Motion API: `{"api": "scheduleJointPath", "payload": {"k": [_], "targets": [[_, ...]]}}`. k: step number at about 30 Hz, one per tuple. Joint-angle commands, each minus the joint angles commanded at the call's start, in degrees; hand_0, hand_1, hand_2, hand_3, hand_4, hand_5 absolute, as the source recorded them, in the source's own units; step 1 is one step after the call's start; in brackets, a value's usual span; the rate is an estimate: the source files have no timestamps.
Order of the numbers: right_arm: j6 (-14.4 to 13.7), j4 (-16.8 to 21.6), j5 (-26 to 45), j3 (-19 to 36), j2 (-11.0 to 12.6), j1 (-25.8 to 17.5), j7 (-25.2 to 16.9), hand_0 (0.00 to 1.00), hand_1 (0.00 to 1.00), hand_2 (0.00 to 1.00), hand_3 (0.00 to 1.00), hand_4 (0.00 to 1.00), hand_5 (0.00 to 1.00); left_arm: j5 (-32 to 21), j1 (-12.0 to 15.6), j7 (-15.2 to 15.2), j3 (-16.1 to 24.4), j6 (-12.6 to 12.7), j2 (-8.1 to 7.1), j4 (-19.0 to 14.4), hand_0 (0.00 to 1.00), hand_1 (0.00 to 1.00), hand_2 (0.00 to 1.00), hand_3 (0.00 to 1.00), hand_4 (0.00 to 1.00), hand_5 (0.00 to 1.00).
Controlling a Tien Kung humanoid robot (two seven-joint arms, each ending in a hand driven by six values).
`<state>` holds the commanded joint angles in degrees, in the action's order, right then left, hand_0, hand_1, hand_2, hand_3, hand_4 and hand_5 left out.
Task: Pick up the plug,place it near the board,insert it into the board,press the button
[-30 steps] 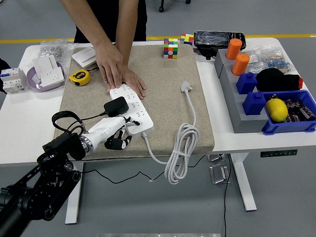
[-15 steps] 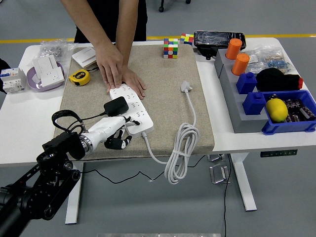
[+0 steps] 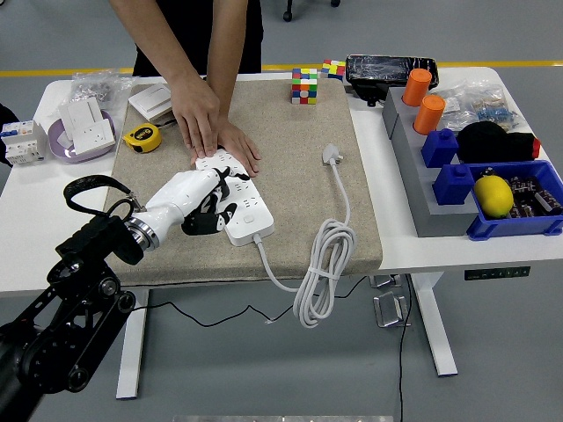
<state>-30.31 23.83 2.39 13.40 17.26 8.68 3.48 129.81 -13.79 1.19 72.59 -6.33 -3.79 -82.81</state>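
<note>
Beige mat (image 3: 290,167) is carrying the white power strip (image 3: 236,195), which is lying diagonally, its far end pinned under both of a person's hands (image 3: 207,123). Robot's left hand (image 3: 195,200) is hovering over the strip's middle, fingers curled down over where the black plug (image 3: 201,223) should be. I'm only seeing dark bits under the white fingers, so it's likely closed around the plug, but the grip itself is hidden. Can't tell if the prongs are seated or just resting on the socket face. Right arm isn't showing up anywhere.

Risks from here:
- Plug is sitting tilted in the grasp, so pushing down is jamming prongs on the socket rim instead of entering.
- Side force from the hand is sliding the strip on the fabric; only the person's hands are holding it.
- Robot fingers are working just beside the person's fingers, so a lateral correction is heading toward a pinch.
- Strip's own white cable (image 3: 324,264) is coiling off the mat's near edge, well apart from the hand, low snag risk.
- Button on the strip is showing just right of the fingertips, so location for the press is clear.
</note>
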Motion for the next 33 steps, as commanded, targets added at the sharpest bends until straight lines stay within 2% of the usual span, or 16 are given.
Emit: {"api": "scheduleJointPath", "payload": {"k": [1, 2, 4, 7, 8, 13, 14, 19, 20, 23, 27, 31, 33], "targets": [[0.0, 0.0, 0.0, 0.0, 0.0, 0.0, 0.0, 0.819, 0.79, 0.753, 0.756, 0.998, 0.998, -0.7, 0.1, 0.0, 0.3, 1.0, 0.13, -0.3, 0.158, 0.041, 0.152, 0.734, 0.502, 0.002], [0.0, 0.0, 0.0, 0.0, 0.0, 0.0, 0.0, 0.819, 0.789, 0.752, 0.756, 0.998, 0.998, -2.2, 0.1, 0.0, 0.6, 1.9, 0.23, -0.5, 0.221, 0.135, 0.242, 0.647, 0.636, 0.07], [0.0, 0.0, -0.1, 0.0, 0.0, 0.0, 0.0, 0.819, 0.789, 0.752, 0.756, 0.998, 0.998, -7.3, 0.5, 0.0, 1.6, 3.4, 0.48, -1.0, 0.221, 0.135, 0.242, 0.647, 0.636, 0.07], [0.0, 0.0, -0.1, 0.0, 0.0, 0.0, 0.0, 0.819, 0.789, 0.752, 0.756, 0.998, 0.998, -14.3, 0.9, 0.0, 3.0, 4.0, 0.71, -1.1, 0.221, 0.135, 0.242, 0.647, 0.636, 0.07], [0.0, 0.0, -0.1, 0.0, 0.0, 0.0, 0.0, 0.818, 0.789, 0.752, 0.756, 0.998, 0.998, -16.6, 1.0, 0.0, 3.5, 3.6, 0.78, -1.0, 0.56, 0.661, 0.566, 0.527, 0.837, 0.151], [0.3, 0.1, -0.1, -0.1, -0.1, -0.2, 0.2, 0.818, 0.789, 0.752, 0.756, 0.998, 0.998, -28.7, 1.6, -1.6, 5.6, -0.9, 0.8, 0.0, 0.56, 0.661, 0.566, 0.527, 0.837, 0.151], [0.3, 0.1, -0.1, -0.1, -0.1, -0.2, 0.2, 0.818, 0.789, 0.752, 0.756, 0.998, 0.998, -30.9, 1.8, -2.1, 6.0, -1.7, 0.8, 0.3, 0.912, 0.946, 0.926, 0.846, 0.998, 0.36], [0.3, 0.1, 0.0, -0.1, -0.1, -0.3, 0.1, 0.818, 0.789, 0.752, 0.756, 0.998, 0.998, -43.2, 2.0, -3.7, 7.2, -4.2, 0.92, 1.9, 0.912, 0.946, 0.926, 0.846, 0.998, 0.36], [0.3, 0.1, 0.0, -0.1, -0.1, -0.3, 0.1, 0.818, 0.785, 0.752, 0.756, 0.998, 0.998, -45.4, 2.0, -3.8, 7.3, -4.3, 0.92, 2.1, 0.978, 0.992, 0.984, 0.931, 0.998, 0.422], [0.3, 0.1, 0.0, -0.1, -0.1, -0.3, 0.1, 0.818, 0.785, 0.752, 0.756, 0.998, 0.998, -52.1, 1.8, -3.8, 7.5, -4.5, 0.83, 2.7, 0.978, 0.992, 0.984, 0.931, 0.998, 0.422], [0.3, 0.1, 0.1, -0.2, -0.1, -0.3, 0.2, 0.818, 0.786, 0.752, 0.756, 0.998, 0.998, -50.5, 0.3, -3.4, 7.2, -4.3, 0.33, 4.8, 0.984, 0.997, 0.989, 0.939, 0.998, 0.427], [0.2, 0.1, 0.0, -0.3, 0.0, -0.2, 0.2, 0.818, 0.786, 0.752, 0.756, 0.998, 0.998, -49.7, -2.1, -3.2, 6.4, -4.3, -0.58, 8.4, 0.984, 0.997, 0.989, 0.939, 0.998, 0.427], [0.1, 0.1, 0.1, -0.3, 0.0, -0.1, 0.1, 0.818, 0.786, 0.75, 0.756, 0.998, 0.998, -48.2, -3.6, -2.6, 5.9, -4.3, -1.04, 10.6, 0.964, 0.967, 0.961, 0.943, 0.998, 0.41]]}}
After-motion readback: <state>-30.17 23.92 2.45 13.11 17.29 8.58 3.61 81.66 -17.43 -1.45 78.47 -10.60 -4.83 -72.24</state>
